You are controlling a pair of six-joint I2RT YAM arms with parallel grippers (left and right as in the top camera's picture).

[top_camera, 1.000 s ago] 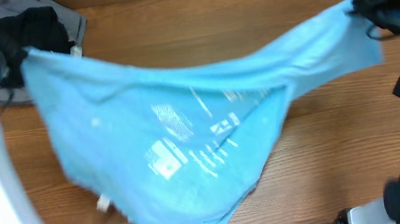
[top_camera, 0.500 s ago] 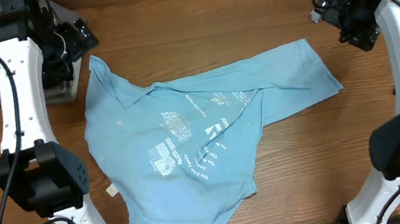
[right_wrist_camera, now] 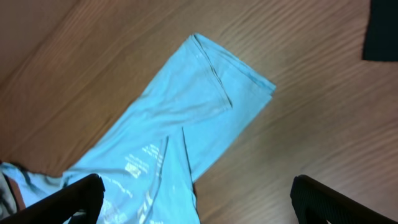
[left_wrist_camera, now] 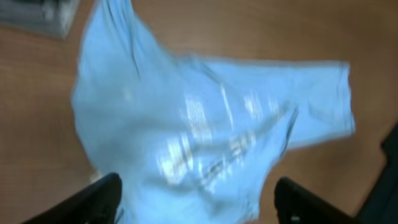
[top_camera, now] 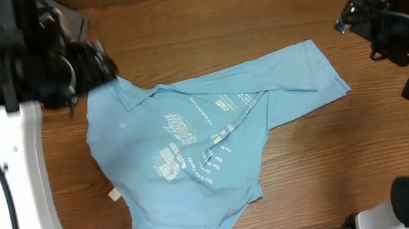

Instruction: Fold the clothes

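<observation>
Both sets of jaws stand wide apart and empty, clear above the bench (top_camera: 317,187). Between and below them the light blue T-shirt (top_camera: 187,164) lies skewed, white logos up, one side doubled over itself. It probably needs spreading flat before any fold. Its upper corner (top_camera: 119,94) sits just under the left jaws, and the sleeve hem (right_wrist_camera: 233,93) lies near the right jaws. Bare wood rings the cloth, though a grey folded stack (left_wrist_camera: 37,12) crowds the left jaws' outer side.
</observation>
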